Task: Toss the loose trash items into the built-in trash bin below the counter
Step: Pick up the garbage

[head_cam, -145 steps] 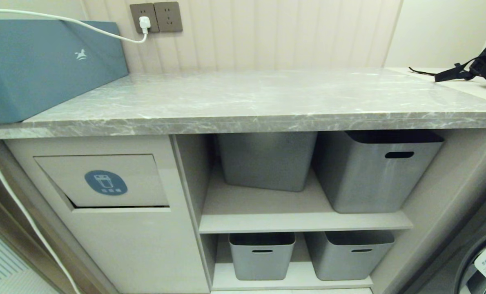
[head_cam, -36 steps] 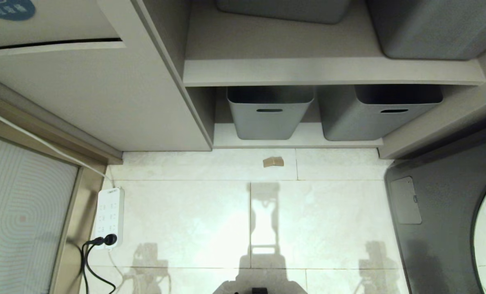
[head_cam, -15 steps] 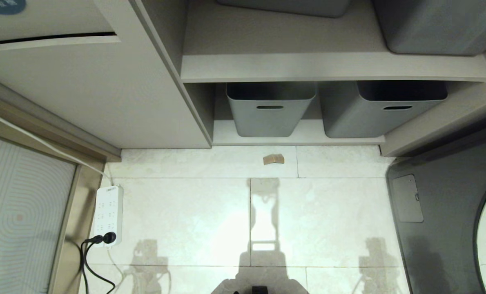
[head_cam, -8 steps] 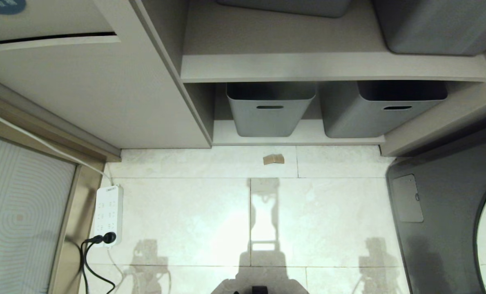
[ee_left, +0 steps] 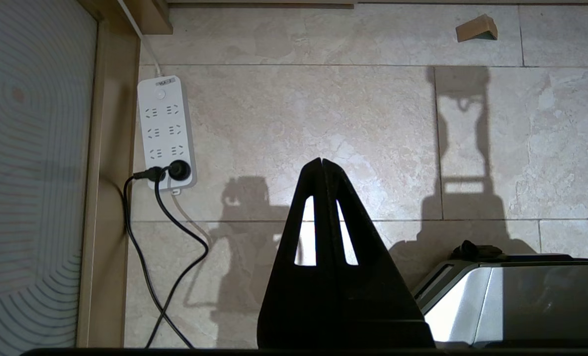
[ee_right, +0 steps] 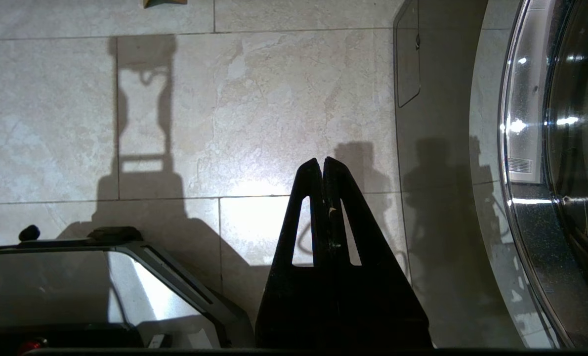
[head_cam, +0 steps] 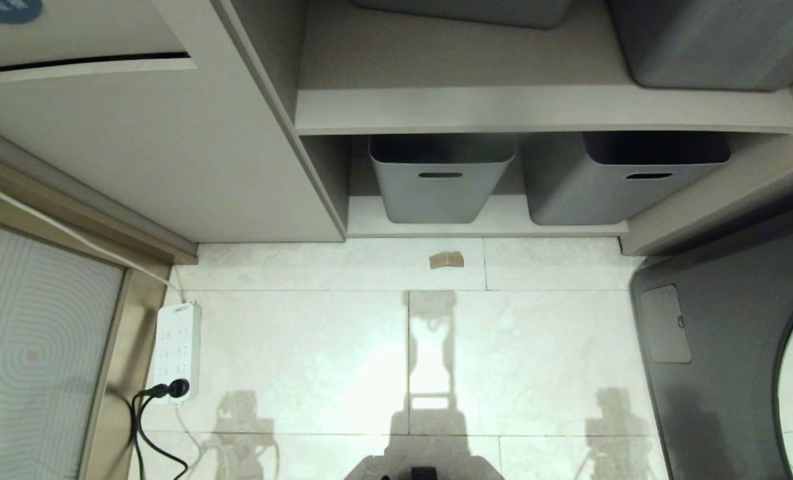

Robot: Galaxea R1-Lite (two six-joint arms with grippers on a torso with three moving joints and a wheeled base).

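Nothing moved since prev frame, tan cardboard piece (head_cam: 446,260) lengthwise parallel to cabinet front, both grippers' fingers together.

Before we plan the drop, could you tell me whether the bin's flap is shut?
Slightly ajar: a dark gap runs along the lower edge of the flap.

Tiled floor (head_cam: 316,347) bears cardboard piece (head_cam: 446,260) and power strip (head_cam: 178,350).

You got no readable text here: the round blue sticker (head_cam: 4,9) on the bin flap (head_cam: 70,30) showed white chars, cut off at frame edge; power strip (ee_left: 166,131) logo was too small to read.
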